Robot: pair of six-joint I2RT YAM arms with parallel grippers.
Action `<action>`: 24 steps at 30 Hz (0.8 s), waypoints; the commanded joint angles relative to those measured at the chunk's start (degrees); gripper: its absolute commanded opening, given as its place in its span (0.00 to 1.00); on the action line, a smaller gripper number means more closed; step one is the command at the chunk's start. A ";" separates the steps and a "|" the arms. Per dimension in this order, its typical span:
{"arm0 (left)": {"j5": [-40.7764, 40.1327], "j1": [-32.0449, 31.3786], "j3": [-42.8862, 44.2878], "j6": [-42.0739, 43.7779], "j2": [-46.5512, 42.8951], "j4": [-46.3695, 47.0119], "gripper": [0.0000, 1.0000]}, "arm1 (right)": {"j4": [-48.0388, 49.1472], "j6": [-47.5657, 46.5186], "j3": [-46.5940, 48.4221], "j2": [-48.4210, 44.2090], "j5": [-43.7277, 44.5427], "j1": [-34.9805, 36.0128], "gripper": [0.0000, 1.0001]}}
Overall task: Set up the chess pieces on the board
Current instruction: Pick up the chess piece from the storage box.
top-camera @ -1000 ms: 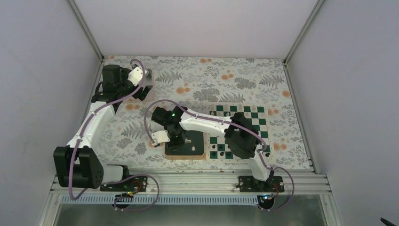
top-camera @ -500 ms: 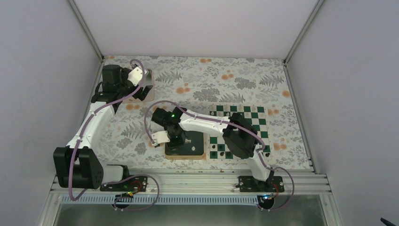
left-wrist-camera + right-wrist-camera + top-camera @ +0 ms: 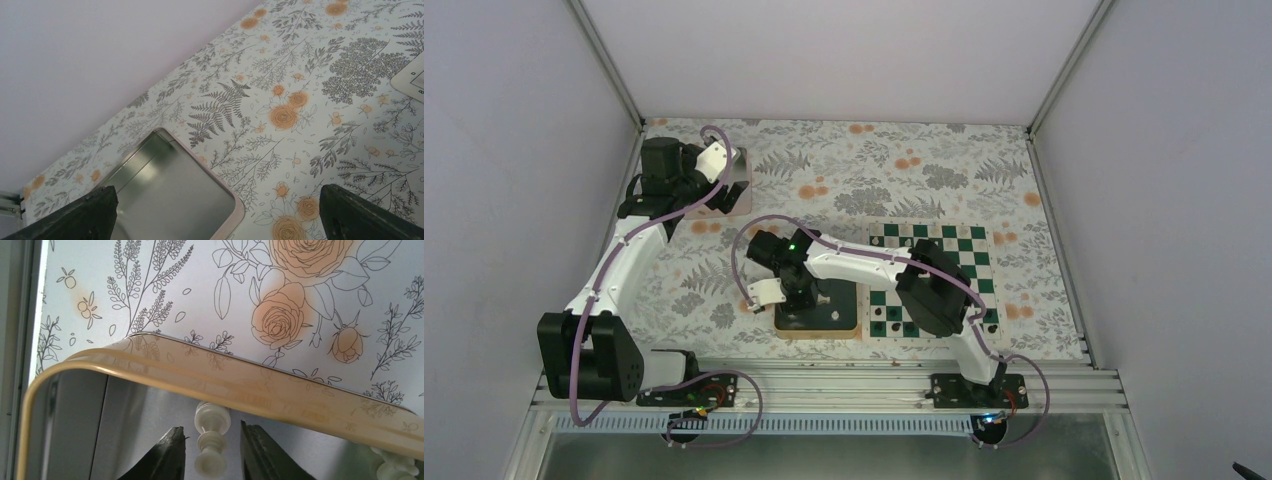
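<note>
One tiny white chess piece (image 3: pixel 212 440) sits inside the gold-rimmed dark tray (image 3: pixel 200 375), between the right pincer's (image 3: pixel 212 431) jaws, which have narrowed yet stand just clear of it. Pickup for the green-and-white board (image 3: pixel 944 250) beside the tray looks imminent.

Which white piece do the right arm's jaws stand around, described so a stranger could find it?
Find the gold-rimmed tray just left of the chessboard. Inside, near its rim, one white piece sits between the right gripper's open jaws. The other white piece in view lies off to the side, outside them.
</note>
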 commanded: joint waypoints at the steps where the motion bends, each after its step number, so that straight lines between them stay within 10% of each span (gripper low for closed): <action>1: 1.08 0.13 0.09 0.58 -0.89 0.58 1.00 | 0.33 0.22 -0.35 1.30 -0.14 0.01 0.27; 15: 1.08 0.16 0.06 0.52 -1.02 0.49 1.00 | -3.05 0.85 1.80 -3.69 2.55 -2.13 0.08; 24: 0.94 0.13 0.34 0.50 -0.73 0.48 1.00 | -7.25 1.82 7.16 -14.35 6.32 -20.39 0.08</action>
